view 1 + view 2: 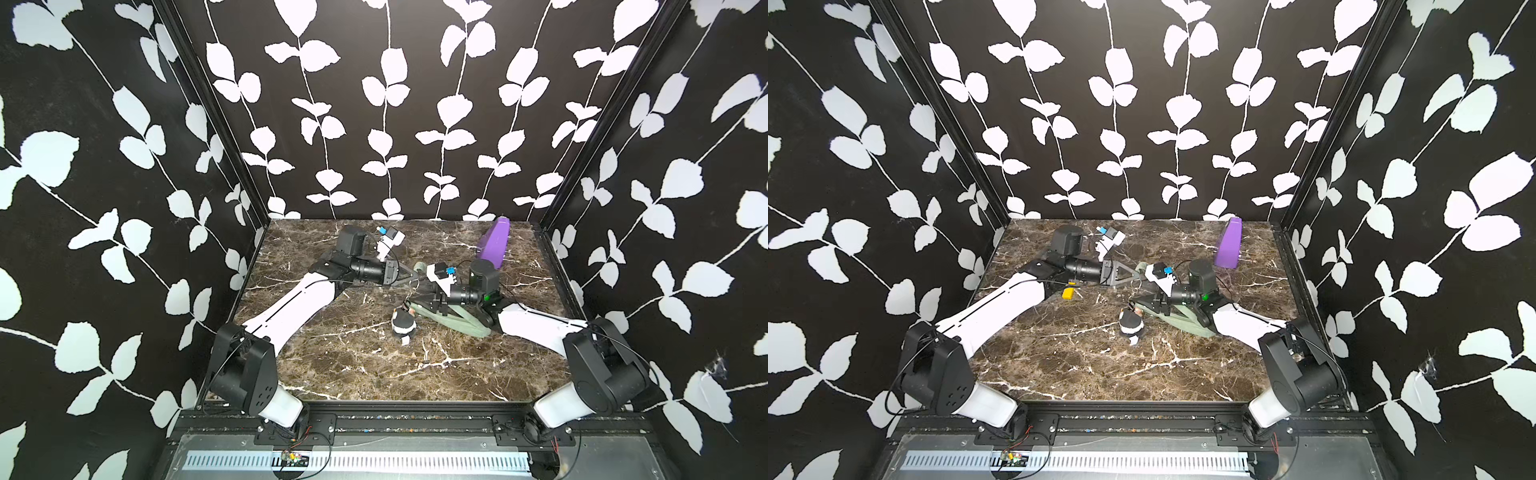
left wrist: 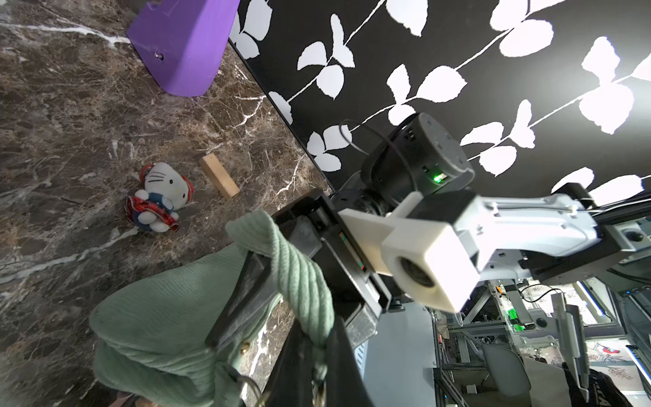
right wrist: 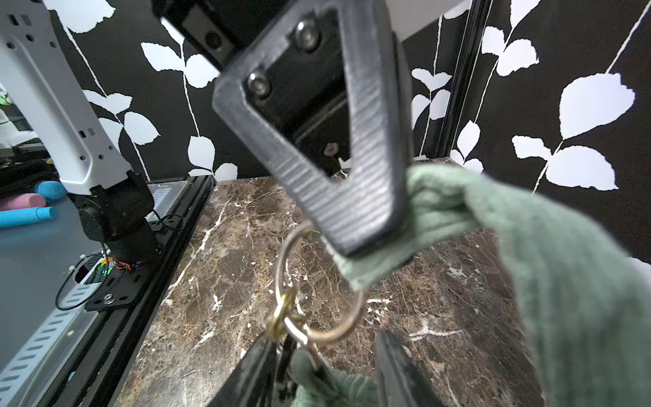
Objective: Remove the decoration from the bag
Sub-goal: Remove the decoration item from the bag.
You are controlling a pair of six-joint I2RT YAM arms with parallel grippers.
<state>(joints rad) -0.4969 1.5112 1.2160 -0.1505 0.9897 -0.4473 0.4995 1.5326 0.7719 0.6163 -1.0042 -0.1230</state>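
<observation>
The sage-green bag (image 1: 461,322) (image 1: 1183,322) lies mid-table, partly under my right arm. My left gripper (image 1: 417,276) (image 2: 322,352) is shut on the bag's strap (image 2: 303,282) and holds that end up. A metal key ring (image 3: 278,267) with a gold clasp (image 3: 281,313) hangs from the strap. My right gripper (image 1: 411,305) (image 3: 322,349) stands open around the clasp and a fold of green fabric. A small black-and-white plush decoration (image 1: 403,323) (image 1: 1131,322) rests on the table just below the ring, apparently linked to it.
A purple plastic wedge (image 1: 494,245) (image 2: 183,45) stands at the back right. A loose white cat plush (image 2: 158,197) and a wooden block (image 2: 218,176) lie near my right gripper. A yellow piece (image 1: 1068,294) sits under my left forearm.
</observation>
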